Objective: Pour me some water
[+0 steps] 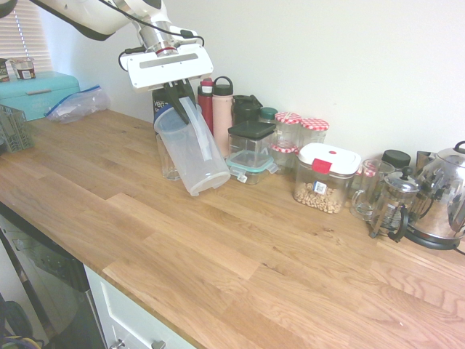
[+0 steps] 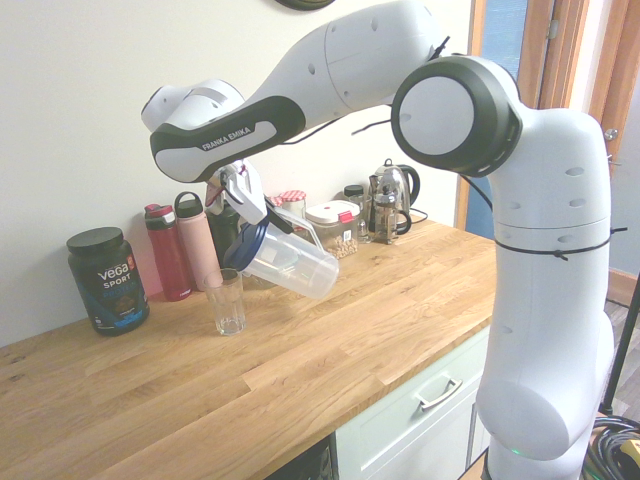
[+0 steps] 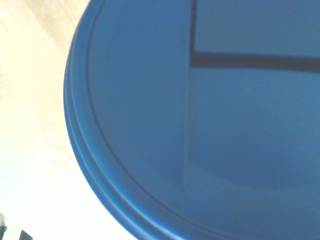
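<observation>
Fingers (image 2: 240, 192) clamped shut on the handle of the translucent pitcher (image 2: 288, 262), near its blue lid (image 2: 243, 245). Pitcher is tilted hard, lid end high, base lower toward 5 o'clock in the second exterior view. The water isn't clearly visible; presumably a shallow bit inside the pitcher. Empty glass (image 2: 228, 301) stands on the worktop (image 2: 330, 350) just below the lid, at about 7 o'clock. To pour well: line the spout up over the glass rim first, then tilt slowly. Bottles (image 2: 185, 245) are close behind, so avoid swinging wide.
</observation>
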